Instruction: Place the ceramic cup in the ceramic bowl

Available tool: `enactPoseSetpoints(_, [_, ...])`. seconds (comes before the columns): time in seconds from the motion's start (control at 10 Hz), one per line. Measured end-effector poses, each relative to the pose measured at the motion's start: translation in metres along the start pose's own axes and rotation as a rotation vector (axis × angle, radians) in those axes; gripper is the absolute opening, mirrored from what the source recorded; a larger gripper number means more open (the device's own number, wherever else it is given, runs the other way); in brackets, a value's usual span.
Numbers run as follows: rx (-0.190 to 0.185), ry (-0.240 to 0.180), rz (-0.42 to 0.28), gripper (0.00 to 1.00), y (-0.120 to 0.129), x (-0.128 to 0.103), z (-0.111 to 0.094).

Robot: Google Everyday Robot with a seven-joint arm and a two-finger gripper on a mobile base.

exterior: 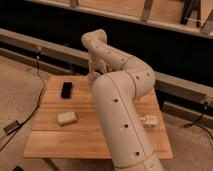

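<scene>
At the bench's (50,142) far edge the jaws hang over a pale shape just below them, probably the ceramic cup (93,76); their opening I cannot tell. The ceramic bowl is probably the small white shape just right of the arm (120,115). Reaching seems in hand; next, a firm grip.

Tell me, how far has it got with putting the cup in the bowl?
Nothing looks done yet. In hand: the pincer hangs at the far edge of the table, right at the small pale ceramic cup; it has no grip yet. The ceramic bowl is probably the small white shape just right of the white arm. Left: gripping and lifting the cup, carrying it to the bowl, setting it in.
</scene>
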Motion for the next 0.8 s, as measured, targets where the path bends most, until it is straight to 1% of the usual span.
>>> enactPoseSetpoints(0.5, [-0.016, 0.012, 0.008, 0.64, -0.001, -0.003, 0.017])
enactPoseSetpoints(0.6, [-0.017, 0.012, 0.006, 0.59, -0.001, -0.004, 0.021])
enactPoseSetpoints(0.7, [-0.018, 0.010, 0.004, 0.51, -0.002, -0.005, 0.023])
enactPoseSetpoints(0.8, [-0.018, 0.007, 0.001, 0.39, -0.002, -0.007, 0.027])
